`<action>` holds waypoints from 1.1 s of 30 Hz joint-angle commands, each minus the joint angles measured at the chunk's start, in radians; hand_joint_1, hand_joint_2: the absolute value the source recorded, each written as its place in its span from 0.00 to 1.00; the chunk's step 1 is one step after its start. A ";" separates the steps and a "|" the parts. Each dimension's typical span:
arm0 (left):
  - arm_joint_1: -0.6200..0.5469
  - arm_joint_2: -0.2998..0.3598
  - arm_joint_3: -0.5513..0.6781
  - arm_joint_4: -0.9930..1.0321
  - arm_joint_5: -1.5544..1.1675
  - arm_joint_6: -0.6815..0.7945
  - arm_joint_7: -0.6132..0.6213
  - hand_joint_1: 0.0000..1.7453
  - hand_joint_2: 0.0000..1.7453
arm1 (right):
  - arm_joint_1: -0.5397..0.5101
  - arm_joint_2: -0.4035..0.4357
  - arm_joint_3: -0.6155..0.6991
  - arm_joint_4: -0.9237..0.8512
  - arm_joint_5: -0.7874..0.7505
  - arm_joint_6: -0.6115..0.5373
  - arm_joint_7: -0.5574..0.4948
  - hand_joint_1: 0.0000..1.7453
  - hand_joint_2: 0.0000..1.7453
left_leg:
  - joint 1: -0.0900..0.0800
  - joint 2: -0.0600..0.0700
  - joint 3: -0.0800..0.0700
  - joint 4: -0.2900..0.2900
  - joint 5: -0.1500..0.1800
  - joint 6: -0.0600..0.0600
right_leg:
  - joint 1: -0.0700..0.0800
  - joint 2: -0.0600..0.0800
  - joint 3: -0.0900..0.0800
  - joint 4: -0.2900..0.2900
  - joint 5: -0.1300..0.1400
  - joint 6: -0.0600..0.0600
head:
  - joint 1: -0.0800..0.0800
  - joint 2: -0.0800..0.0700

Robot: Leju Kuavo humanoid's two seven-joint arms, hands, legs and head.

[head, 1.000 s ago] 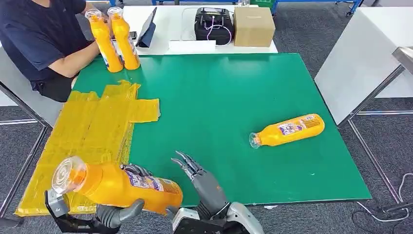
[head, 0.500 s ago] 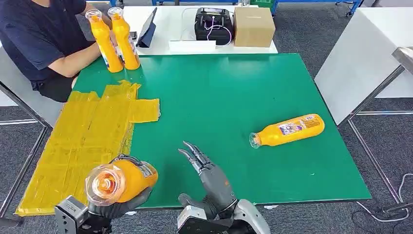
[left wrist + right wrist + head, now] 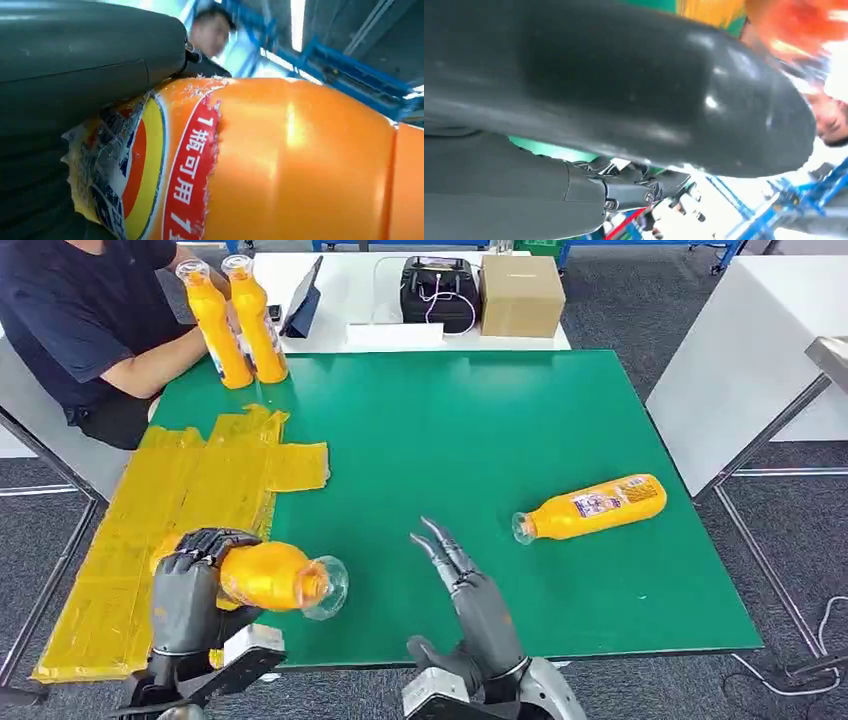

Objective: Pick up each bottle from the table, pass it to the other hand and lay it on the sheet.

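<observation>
Fingers of the left hand (image 3: 186, 585) wrap around the body of an orange bottle (image 3: 272, 577), which lies roughly level above the near edge of the desk (image 3: 440, 440), its clear capped mouth pointing toward the right hand (image 3: 478, 602). That held bottle sits at the border where the yellow sheet (image 3: 180, 510) meets the green surface, lifted off both. In the left wrist view the same bottle shows as a broad orange body with a torn, crinkled label carrying red and yellow bands and white characters, pressed against the dark palm. The right hand holds nothing; its dark fingers are straight and spread, pointing away from the robot over the green desk, just beside the held bottle's mouth without touching it. A second bottle (image 3: 590, 507) lies on its side on the green surface, well apart from both hands toward the right side of the desk, mouth pointing toward the left. At the far left corner two more bottles (image 3: 235, 320) stand upright side by side, with a seated person (image 3: 85, 320) in a dark shirt reaching an arm to them. Beyond the green desk, a white table carries a cardboard box (image 3: 521, 293), a black case (image 3: 438, 292) with a cable on it, and a propped tablet (image 3: 301, 298).
</observation>
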 commanded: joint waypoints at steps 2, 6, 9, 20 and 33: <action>-0.204 0.115 -0.028 0.384 -0.272 0.001 0.185 1.00 1.00 | 0.024 -0.096 -0.030 -0.109 -0.009 -0.004 0.010 0.00 0.00 | -0.001 -0.005 0.008 -0.004 -0.001 0.000 | -0.001 -0.005 0.009 -0.002 -0.003 0.000 | 0.000 0.000; -0.226 0.129 -0.030 0.409 -0.296 -0.018 0.212 1.00 1.00 | 0.021 -0.104 -0.028 -0.114 -0.009 -0.009 0.010 0.00 0.00 | -0.001 -0.001 0.005 -0.002 0.000 0.000 | -0.001 -0.002 0.013 -0.002 0.000 0.001 | 0.000 0.000; -0.252 0.154 -0.040 0.451 -0.338 -0.075 0.263 1.00 1.00 | 0.012 -0.105 -0.021 -0.111 -0.007 -0.009 0.012 0.00 0.00 | 0.000 0.000 0.005 -0.002 0.000 0.000 | 0.000 -0.002 0.012 -0.001 0.000 0.001 | 0.000 0.000; -0.280 0.227 -0.062 0.493 -0.337 -0.198 0.292 1.00 1.00 | -0.011 -0.104 -0.070 -0.103 -0.022 -0.005 0.050 0.00 0.00 | 0.000 0.001 0.002 -0.001 0.000 0.000 | 0.000 0.000 0.009 -0.001 0.001 0.001 | 0.000 0.000; -0.330 0.262 -0.087 0.543 -0.362 -0.233 0.315 0.00 1.00 | -0.034 -0.098 -0.097 -0.083 -0.054 0.024 0.048 0.00 0.00 | 0.000 0.001 0.005 -0.001 0.000 0.000 | 0.000 -0.001 0.012 -0.001 0.000 0.001 | 0.000 0.000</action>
